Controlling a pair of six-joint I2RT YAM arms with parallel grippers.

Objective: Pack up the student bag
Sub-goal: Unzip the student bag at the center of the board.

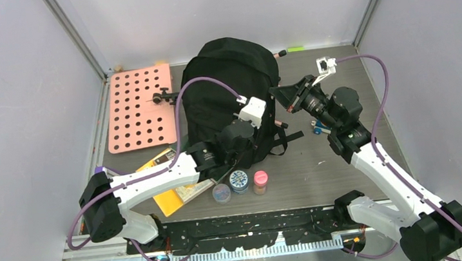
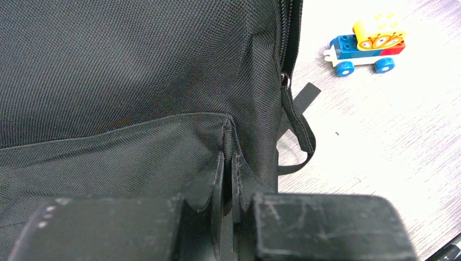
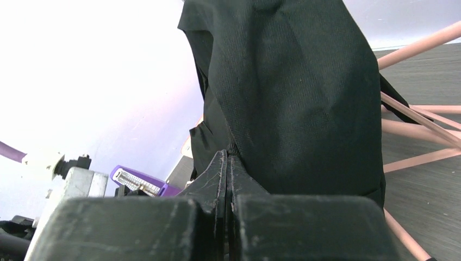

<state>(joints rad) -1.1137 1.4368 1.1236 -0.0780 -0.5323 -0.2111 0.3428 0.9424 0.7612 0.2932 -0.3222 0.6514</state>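
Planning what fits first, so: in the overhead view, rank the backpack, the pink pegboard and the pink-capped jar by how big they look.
Largest: the student bag.
Next: the pink pegboard, clearly smaller in outline.
Smallest: the pink-capped jar, tiny compared with both.

Top looks down; wrist cameras crowd the bag [image 1: 227, 85].
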